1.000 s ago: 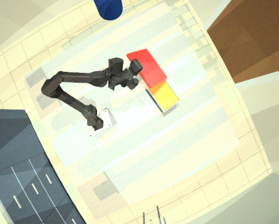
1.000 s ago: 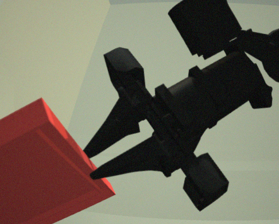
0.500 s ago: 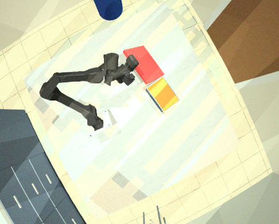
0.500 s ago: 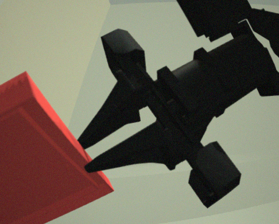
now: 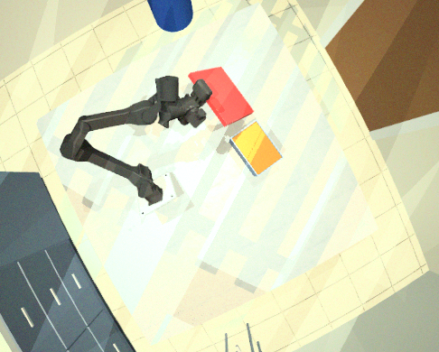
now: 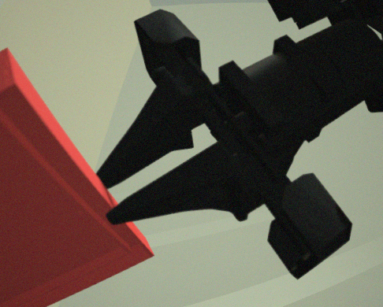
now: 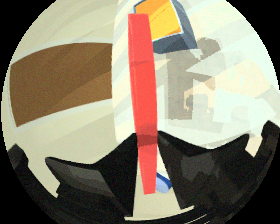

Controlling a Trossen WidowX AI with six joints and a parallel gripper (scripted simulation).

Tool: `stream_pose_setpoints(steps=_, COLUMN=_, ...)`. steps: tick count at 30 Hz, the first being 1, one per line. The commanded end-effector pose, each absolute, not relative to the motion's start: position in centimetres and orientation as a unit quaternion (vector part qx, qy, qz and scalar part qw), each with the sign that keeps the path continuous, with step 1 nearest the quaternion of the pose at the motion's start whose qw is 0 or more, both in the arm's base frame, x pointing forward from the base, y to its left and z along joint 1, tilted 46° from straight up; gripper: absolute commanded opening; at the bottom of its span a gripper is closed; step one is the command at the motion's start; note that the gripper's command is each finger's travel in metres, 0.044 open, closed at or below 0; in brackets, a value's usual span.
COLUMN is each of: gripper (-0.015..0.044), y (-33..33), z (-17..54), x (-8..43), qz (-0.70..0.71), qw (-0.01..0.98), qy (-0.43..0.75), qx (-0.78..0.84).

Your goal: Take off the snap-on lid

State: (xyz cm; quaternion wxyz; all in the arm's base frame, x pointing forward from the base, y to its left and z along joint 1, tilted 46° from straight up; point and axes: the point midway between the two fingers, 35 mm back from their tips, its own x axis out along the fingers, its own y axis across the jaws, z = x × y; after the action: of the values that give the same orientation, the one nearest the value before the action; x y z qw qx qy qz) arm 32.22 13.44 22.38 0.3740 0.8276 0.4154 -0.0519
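Observation:
The red lid [image 5: 230, 97] [image 6: 51, 205] [image 7: 142, 85] is off the box and up in the air. My gripper [image 5: 208, 104] [image 6: 108, 200] [image 7: 146, 136] is shut on its near long edge. The exterior view shows the lid's rimmed, darker underside from below; the wrist view shows the lid edge-on. The storage box [image 5: 264, 155] [image 7: 188, 40] has blue-grey walls, stands open on the pale table [image 5: 316, 180] and shows an orange-yellow inside. In the top view, the lid is above and left of the box, next to its upper corner. The lid's far edge is hidden in the exterior view.
A blue cylinder [image 5: 173, 15] is at the top of the top view. A dark cabinet [image 5: 27, 212] is at the lower left and a brown surface [image 5: 397, 68] at the upper right. The arm's white base plate [image 5: 166, 196] is left of centre.

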Motion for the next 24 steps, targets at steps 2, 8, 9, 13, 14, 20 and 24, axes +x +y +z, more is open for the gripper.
stream_pose_setpoints(steps=2, gripper=0.0, y=13.9, z=23.8, x=32.0, qz=-0.045, qw=0.376, qy=0.406, qx=0.831)
stream_pose_setpoints(steps=8, gripper=0.0, y=14.6, z=24.7, x=31.6, qz=-0.045, qw=0.376, qy=0.406, qx=0.831)
stream_pose_setpoints(steps=9, gripper=0.0, y=14.7, z=24.8, x=31.5, qz=-0.045, qw=0.376, qy=0.406, qx=0.831)
stream_pose_setpoints(steps=13, gripper=0.0, y=15.3, z=25.4, x=31.2, qz=-0.045, qw=0.376, qy=0.406, qx=0.832)
stream_pose_setpoints(steps=14, gripper=0.0, y=15.4, z=25.6, x=31.2, qz=-0.045, qw=0.376, qy=0.406, qx=0.832)
stream_pose_setpoints(steps=20, gripper=0.0, y=16.1, z=26.4, x=30.8, qz=-0.044, qw=0.376, qy=0.406, qx=0.832)
stream_pose_setpoints(steps=24, gripper=0.0, y=16.6, z=27.0, x=30.5, qz=-0.044, qw=0.375, qy=0.406, qx=0.832)
